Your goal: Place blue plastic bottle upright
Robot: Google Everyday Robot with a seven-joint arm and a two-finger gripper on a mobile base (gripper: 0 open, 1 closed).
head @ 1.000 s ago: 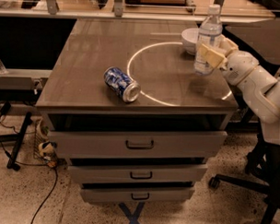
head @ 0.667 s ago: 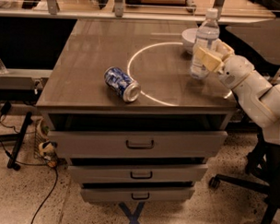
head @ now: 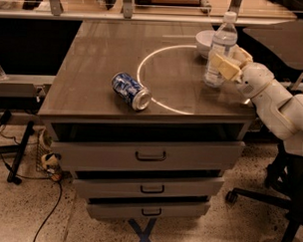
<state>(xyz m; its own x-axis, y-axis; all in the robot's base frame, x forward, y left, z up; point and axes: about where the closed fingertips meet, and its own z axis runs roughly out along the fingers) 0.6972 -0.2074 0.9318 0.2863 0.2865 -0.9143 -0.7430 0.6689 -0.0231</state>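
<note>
The blue plastic bottle (head: 222,40), clear with a white cap and pale label, stands upright at the right side of the brown table (head: 103,66), its base on or just above the top, on the white circle's right edge. My gripper (head: 226,62) reaches in from the right on the white arm (head: 276,105). Its tan fingers (head: 222,67) are shut on the bottle's lower half, one in front and one behind.
A blue-and-white can (head: 131,91) lies on its side near the table's front, left of the bottle. A white bowl (head: 205,41) sits just behind the bottle. Drawers (head: 150,155) sit below the tabletop. An office chair base (head: 283,197) stands at the right, and cables trail at the left.
The gripper has carried the bottle a little left and lower toward the table's front, keeping it upright. The can and bowl have not moved.
</note>
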